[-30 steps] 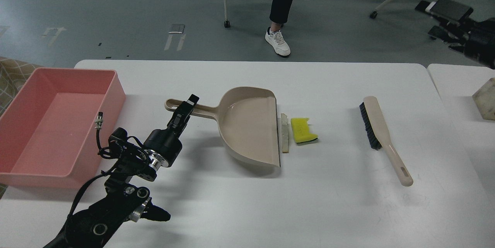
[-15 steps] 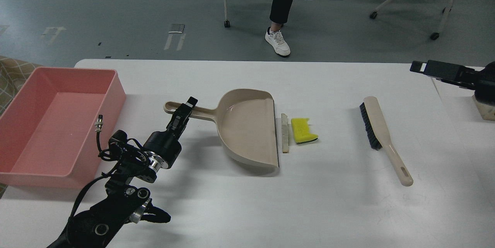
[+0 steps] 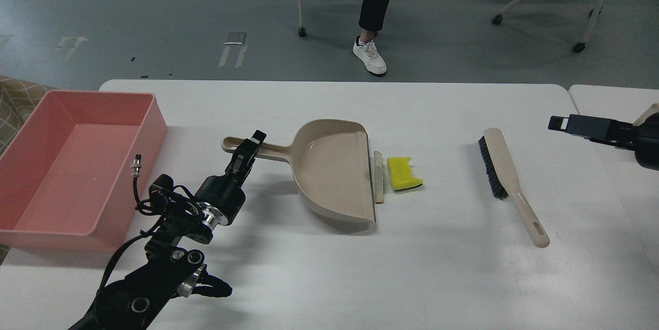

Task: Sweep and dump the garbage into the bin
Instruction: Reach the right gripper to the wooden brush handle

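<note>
the left gripper (image 3: 250,147) clenches the dustpan (image 3: 334,168) handle, its lip at the stick (image 3: 379,178), short of the sponge (image 3: 403,174). the right gripper (image 3: 561,123), fingers unclear, hovers right of the brush (image 3: 507,175). the bin (image 3: 154,124) waits far left.

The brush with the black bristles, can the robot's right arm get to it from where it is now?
Probably yes. The right gripper hangs just right of the brush, and only bare white table lies between them. The brush lies flat, its handle free, with nothing on it.
</note>
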{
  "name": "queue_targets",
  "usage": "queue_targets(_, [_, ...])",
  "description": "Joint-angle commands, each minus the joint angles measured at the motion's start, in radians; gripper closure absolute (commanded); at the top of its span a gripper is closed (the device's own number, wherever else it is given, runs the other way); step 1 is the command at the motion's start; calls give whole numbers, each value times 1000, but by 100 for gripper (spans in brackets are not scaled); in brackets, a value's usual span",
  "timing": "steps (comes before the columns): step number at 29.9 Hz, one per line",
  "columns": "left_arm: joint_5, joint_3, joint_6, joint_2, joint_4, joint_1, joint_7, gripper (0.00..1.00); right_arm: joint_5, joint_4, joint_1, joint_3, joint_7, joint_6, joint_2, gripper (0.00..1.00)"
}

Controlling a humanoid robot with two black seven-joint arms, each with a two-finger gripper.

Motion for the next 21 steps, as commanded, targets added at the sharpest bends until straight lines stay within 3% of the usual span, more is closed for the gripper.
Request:
queue_targets(1, [0,-1,0,-2,0,0,0,92,1,64,-22,-5,-95,0,3,20])
queue_targets(4, [0,-1,0,-5,0,-2,0,92,1,108,-34,-5,-179,-3,7,23])
queue_targets(6, [0,0,0,-16,0,-3,0,92,2,142,-37,-6,-268,-14,9,27])
queue_targets(9, [0,0,0,-19,0,-2,0,92,2,161,-44,-6,-314,-17,10,30])
queue_targets(16, [0,-1,0,-24,0,1,-2,92,2,182,-71,-9,-330,-17,12,43])
queue_targets(21, [0,-1,0,-24,0,1,-2,92,2,197,-97,-9,-327,-17,43,43])
